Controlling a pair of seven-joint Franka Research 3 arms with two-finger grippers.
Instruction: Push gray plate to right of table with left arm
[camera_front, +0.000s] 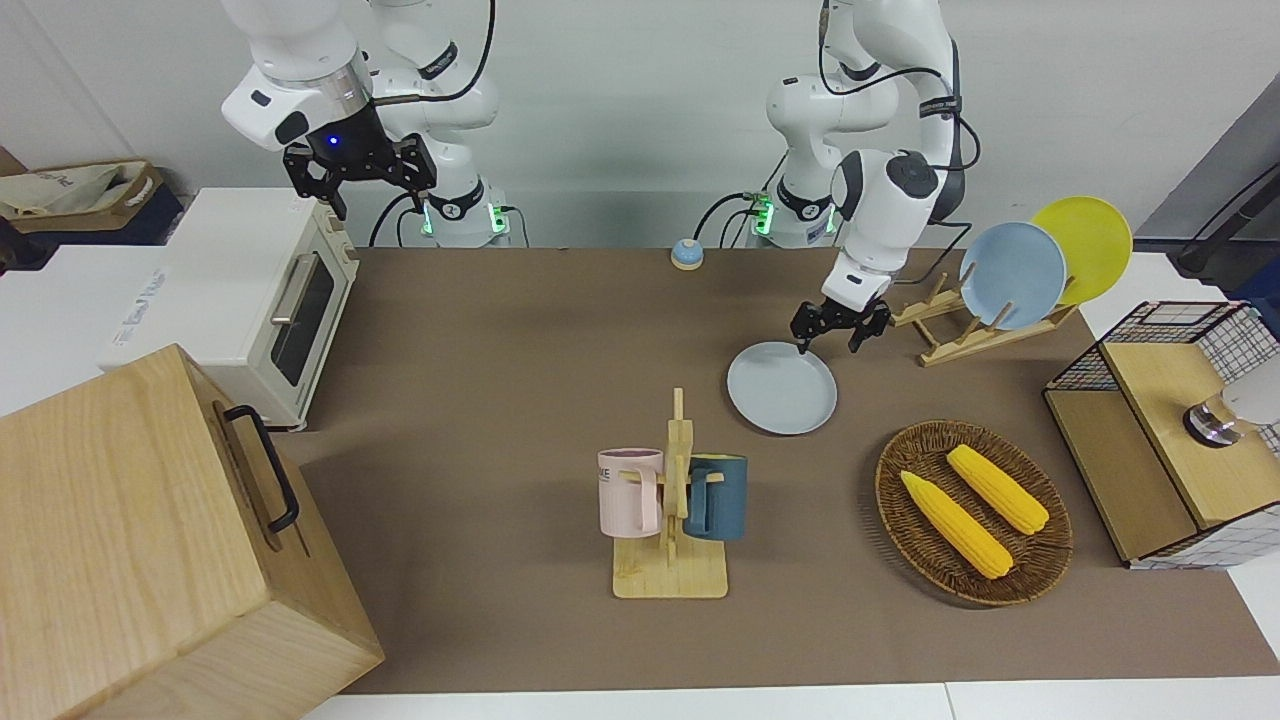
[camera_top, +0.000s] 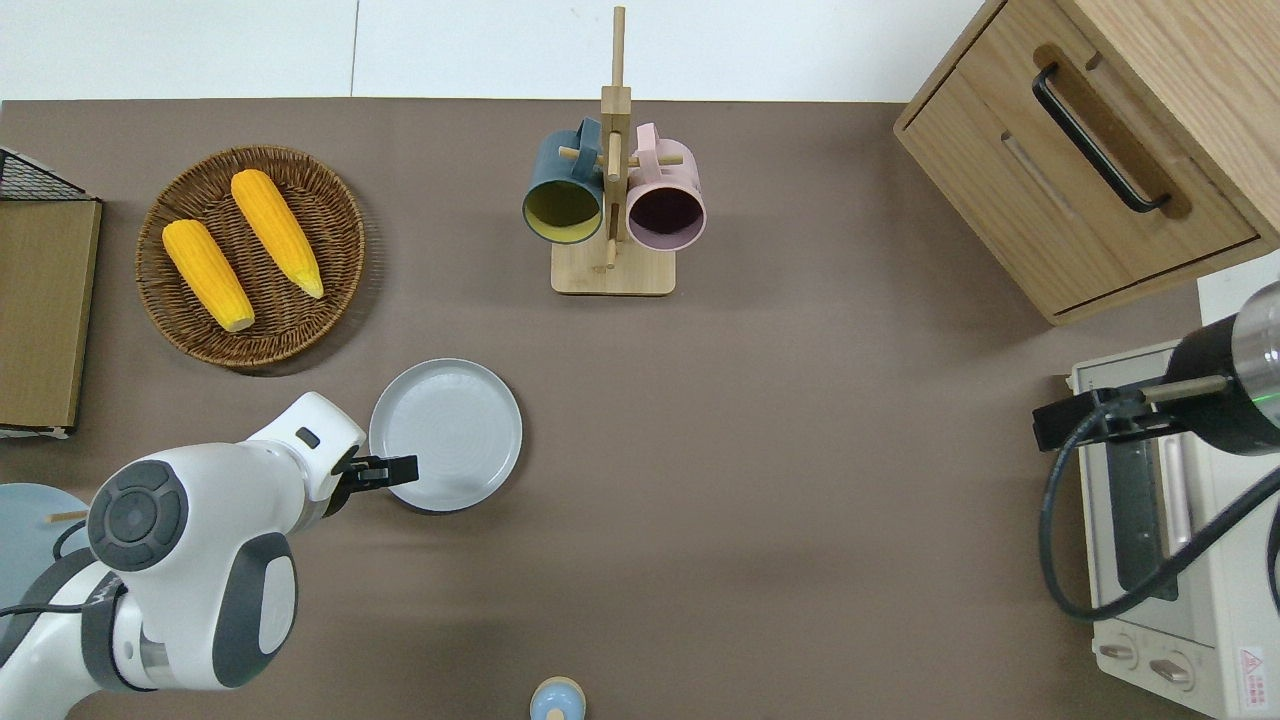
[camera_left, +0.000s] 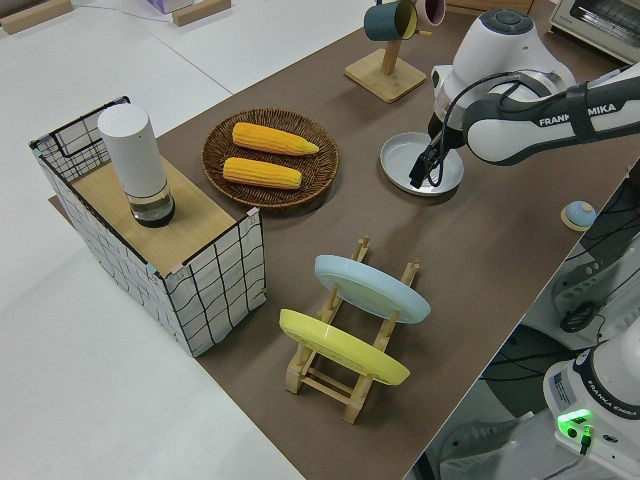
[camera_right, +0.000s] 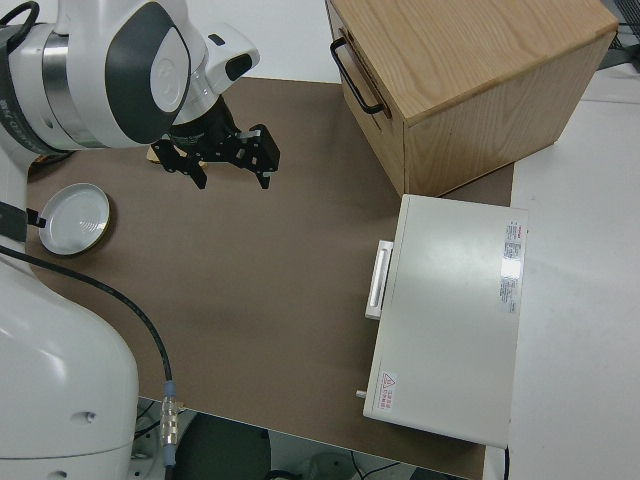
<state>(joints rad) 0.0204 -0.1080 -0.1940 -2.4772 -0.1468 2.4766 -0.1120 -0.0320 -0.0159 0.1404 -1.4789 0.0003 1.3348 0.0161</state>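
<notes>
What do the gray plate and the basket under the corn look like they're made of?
The gray plate: probably glazed ceramic or melamine; smooth, even pale surface with faint concentric rings and a soft sheen. The basket: woven wicker or rattan, with visible brown weave and a braided rim.

sky-blue plate (camera_top: 22, 530) cropped (overhead), toaster oven (camera_top: 1160, 540) cropped

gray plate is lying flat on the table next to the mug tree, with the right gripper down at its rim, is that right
Not quite: the left gripper is at the gray plate's rim, as the overhead view shows. The right arm is parked. The plate does lie flat on the table near the mug tree.
</notes>
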